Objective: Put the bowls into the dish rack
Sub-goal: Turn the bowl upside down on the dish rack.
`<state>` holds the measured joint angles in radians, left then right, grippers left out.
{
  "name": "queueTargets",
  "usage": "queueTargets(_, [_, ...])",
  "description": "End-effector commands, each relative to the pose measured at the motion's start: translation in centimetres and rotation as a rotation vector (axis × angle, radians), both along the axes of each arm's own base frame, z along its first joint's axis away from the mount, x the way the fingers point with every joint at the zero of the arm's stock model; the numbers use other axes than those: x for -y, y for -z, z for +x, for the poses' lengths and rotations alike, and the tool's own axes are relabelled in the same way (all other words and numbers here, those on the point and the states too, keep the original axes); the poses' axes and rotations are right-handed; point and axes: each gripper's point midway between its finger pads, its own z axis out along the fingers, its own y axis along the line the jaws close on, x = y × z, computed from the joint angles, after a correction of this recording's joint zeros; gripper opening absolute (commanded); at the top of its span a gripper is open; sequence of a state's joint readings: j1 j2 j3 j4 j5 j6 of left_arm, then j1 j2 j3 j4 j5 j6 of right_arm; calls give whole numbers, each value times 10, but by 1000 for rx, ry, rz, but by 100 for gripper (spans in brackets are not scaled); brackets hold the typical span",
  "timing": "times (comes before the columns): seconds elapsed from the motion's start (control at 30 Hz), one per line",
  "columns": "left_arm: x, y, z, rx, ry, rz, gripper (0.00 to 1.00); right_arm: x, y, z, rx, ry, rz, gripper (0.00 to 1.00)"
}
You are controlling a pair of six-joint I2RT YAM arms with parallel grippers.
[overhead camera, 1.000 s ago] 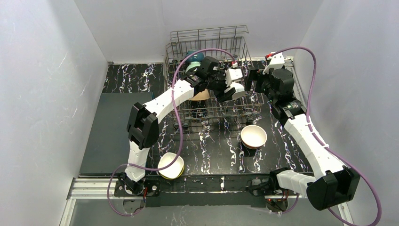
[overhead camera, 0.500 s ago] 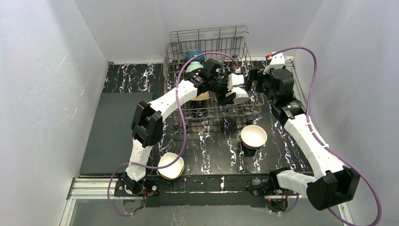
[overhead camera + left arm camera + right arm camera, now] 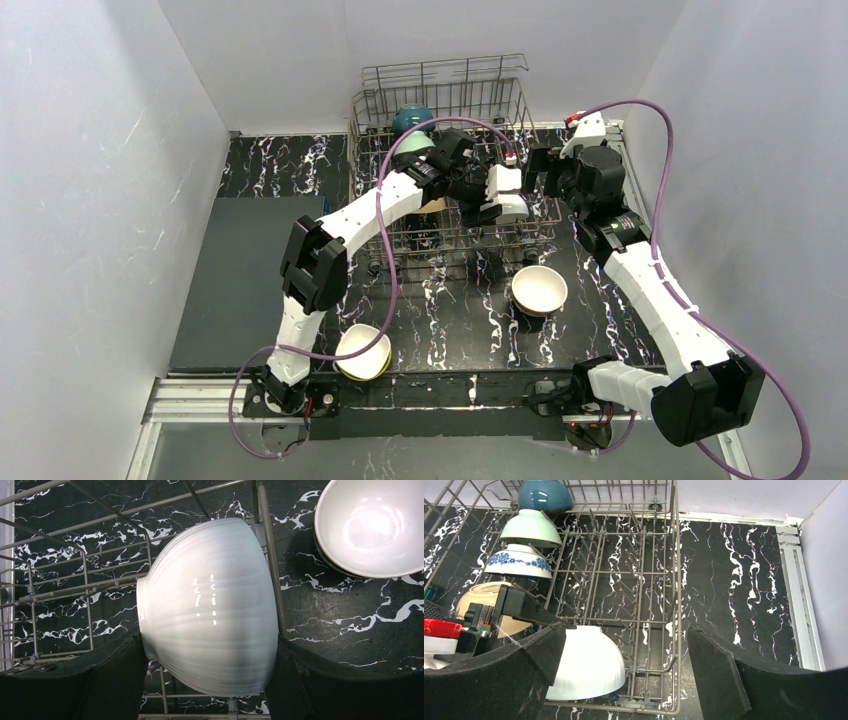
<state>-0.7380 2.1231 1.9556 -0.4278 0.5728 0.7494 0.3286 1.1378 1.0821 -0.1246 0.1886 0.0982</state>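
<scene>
My left gripper (image 3: 497,192) is shut on a white ribbed bowl (image 3: 513,208), held on its side over the front right part of the dish rack (image 3: 442,88). In the left wrist view the white bowl (image 3: 210,605) fills the gap between both dark fingers (image 3: 115,680), with the rack wires (image 3: 60,587) below. My right gripper (image 3: 541,170) hangs open just right of it, nothing between its jaws. In the right wrist view, teal (image 3: 544,495), mint (image 3: 530,529), blue-patterned (image 3: 519,562) and tan (image 3: 481,600) bowls stand in a row along the rack's left side, and the white bowl (image 3: 586,670) is near the front.
A cream bowl (image 3: 540,289) rests on a dark one on the marble table in front of the rack, also in the left wrist view (image 3: 372,525). A yellow-green stack of bowls (image 3: 362,351) sits near the left arm's base. A dark grey mat (image 3: 240,280) covers the left side.
My left arm has stretched further, carrying the white bowl slightly right and lower toward the rack's front right corner. The right arm has stayed still.
</scene>
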Motion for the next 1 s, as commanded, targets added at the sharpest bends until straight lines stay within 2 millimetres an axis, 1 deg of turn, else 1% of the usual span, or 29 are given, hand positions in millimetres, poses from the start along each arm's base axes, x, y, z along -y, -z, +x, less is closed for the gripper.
queueTargets(0.0, [-6,9,7,27,-24,56,12,1,-4,3,23,6,-3,99])
queueTargets(0.07, [-5,6,6,20,-35,47,28,0,-3,3,21,2,-2,99])
queueTargets(0.17, [-2,-6,7,10,-69,11,47,-1,-4,3,22,-1,2,99])
queueTargets(0.2, [-1,-10,7,9,-79,-2,55,-1,-4,3,22,-2,3,99])
queueTargets(0.23, [-1,-14,7,12,-85,-12,66,-1,-5,3,23,-1,4,99])
queueTargets(0.27, [-1,-18,7,21,-89,-23,75,-1,-6,3,26,-1,3,99])
queueTargets(0.33, [-3,-24,7,41,-95,-42,87,-1,-6,2,25,-2,3,99])
queueTargets(0.4, [-4,-31,5,63,-98,-70,96,-1,-6,2,26,-4,4,99])
queueTargets(0.47, [-5,-40,3,80,-99,-93,98,-1,-5,2,24,-5,4,99])
queueTargets(0.6, [-9,-52,-4,85,-80,-92,98,-2,-5,0,20,-12,6,99])
queueTargets(0.83, [-20,-58,-13,113,-41,-58,98,-3,-4,-1,18,-19,7,99])
queueTargets(0.97, [-26,-60,-16,121,-37,-32,98,-8,0,-4,0,-53,6,99])
